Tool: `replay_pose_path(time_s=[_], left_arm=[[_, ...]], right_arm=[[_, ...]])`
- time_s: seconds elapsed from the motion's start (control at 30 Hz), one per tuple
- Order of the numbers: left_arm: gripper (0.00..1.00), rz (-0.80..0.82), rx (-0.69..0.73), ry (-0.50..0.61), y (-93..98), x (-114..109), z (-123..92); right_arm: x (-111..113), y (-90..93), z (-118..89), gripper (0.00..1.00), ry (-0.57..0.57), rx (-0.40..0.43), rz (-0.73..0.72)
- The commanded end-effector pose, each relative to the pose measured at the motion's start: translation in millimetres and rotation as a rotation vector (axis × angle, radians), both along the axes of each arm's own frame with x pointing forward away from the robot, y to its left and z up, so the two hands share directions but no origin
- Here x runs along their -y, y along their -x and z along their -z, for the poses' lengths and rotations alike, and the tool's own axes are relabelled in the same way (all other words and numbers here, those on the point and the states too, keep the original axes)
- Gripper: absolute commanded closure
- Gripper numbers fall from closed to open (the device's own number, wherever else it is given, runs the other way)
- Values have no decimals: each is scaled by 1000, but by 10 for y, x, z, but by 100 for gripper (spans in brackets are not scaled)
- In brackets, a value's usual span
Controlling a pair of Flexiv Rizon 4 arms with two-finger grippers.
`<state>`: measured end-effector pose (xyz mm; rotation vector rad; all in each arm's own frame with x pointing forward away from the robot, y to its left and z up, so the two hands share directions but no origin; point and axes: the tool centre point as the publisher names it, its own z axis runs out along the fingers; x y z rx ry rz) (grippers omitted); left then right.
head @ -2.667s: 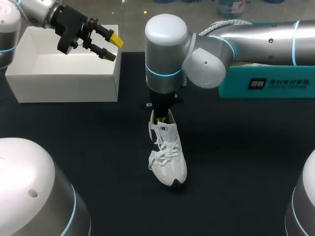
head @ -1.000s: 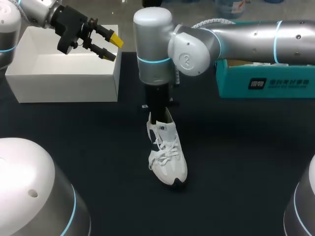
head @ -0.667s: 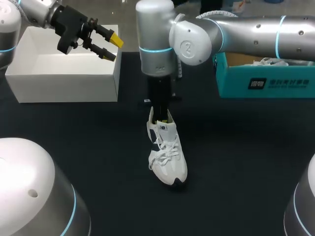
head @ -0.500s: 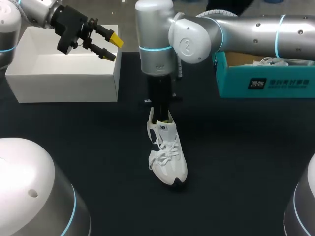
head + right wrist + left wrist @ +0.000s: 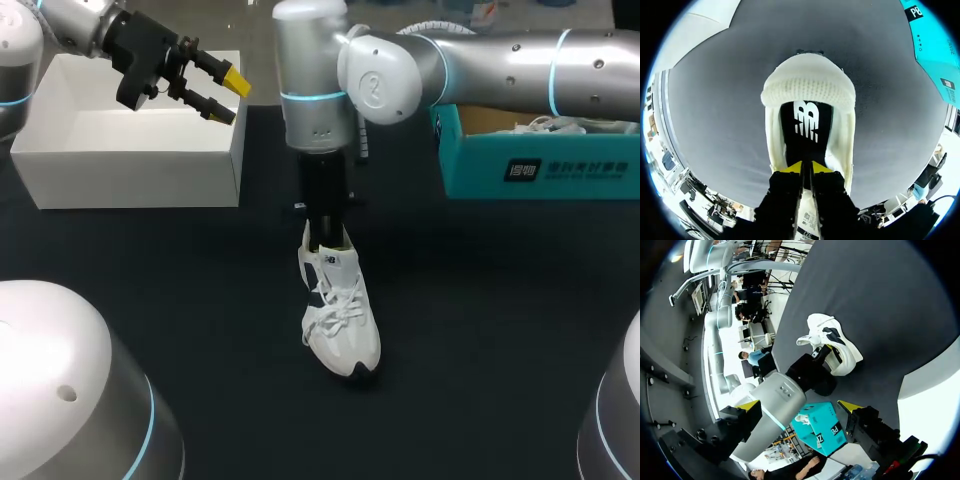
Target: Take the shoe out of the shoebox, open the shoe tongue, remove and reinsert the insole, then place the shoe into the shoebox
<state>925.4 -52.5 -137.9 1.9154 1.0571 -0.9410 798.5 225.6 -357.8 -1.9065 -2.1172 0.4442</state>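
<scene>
Centrally on the black table [image 5: 480,330], a white shoe [image 5: 342,318], upright on its sole. Long axis near-to-far with a slight lean: toe toward the near edge and a little right, heel at the far end. Laces across the top.

Down into the shoe's mouth from above, the right gripper [image 5: 326,242], on the arm from the right. From its own wrist: yellow tips pressed together, clamped on the tongue [image 5: 805,216], a thin white strip squeezed between the two black fingers. Just ahead of the tips, the dark insole [image 5: 806,125], flat inside the shoe, and beyond it the padded white heel collar.

Far left, the left gripper [image 5: 228,95], over a white box [image 5: 130,165], fingers spread wide apart, well apart from the shoe.

Far right, the teal shoebox [image 5: 470,175], open at the top, something white showing inside; hard to tell what.
</scene>
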Motion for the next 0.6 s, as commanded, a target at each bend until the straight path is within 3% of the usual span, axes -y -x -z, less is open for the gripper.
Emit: replay_pose_path(time_s=[0.03,0.6], left_arm=[[0,0,2,-3,3,-2,-1],[0,0,2,-3,3,-2,-1]], right_arm=[[33,30,-8,0,-7,2,7],[104,93,10,0,12,-23,41]])
